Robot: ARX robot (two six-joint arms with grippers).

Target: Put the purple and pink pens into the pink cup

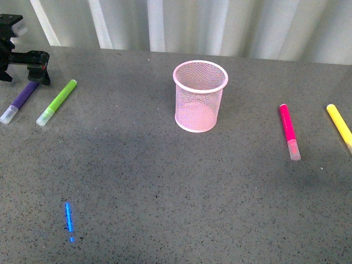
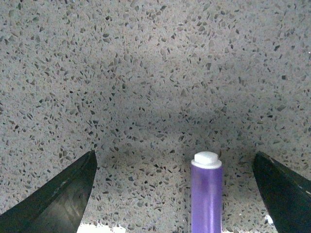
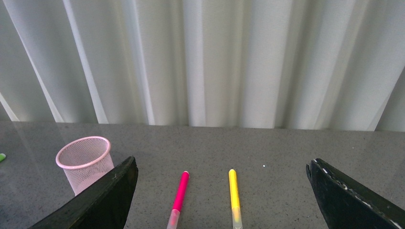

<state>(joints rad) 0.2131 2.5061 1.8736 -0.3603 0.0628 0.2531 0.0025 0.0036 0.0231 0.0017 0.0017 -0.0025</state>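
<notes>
Purple pen (image 1: 23, 98) lies flat at the far left of the table (image 1: 165, 187), its long axis running straight between the spread-apart jaws of my left gripper (image 2: 173, 158), which grips nothing yet, with the pink cup (image 1: 200, 99) well off to its right.

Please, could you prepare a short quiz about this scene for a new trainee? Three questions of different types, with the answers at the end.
1. True or false: the pink cup already holds a pen.
2. Which pen lies between the open fingers of the left gripper? A: pink. B: purple. C: yellow.
3. Fill in the missing word: in the front view, the pink pen lies between the cup and the ___ pen.

Key
1. False: the cup is empty.
2. B, the purple pen.
3. Yellow: the yellow pen lies furthest right.
</notes>
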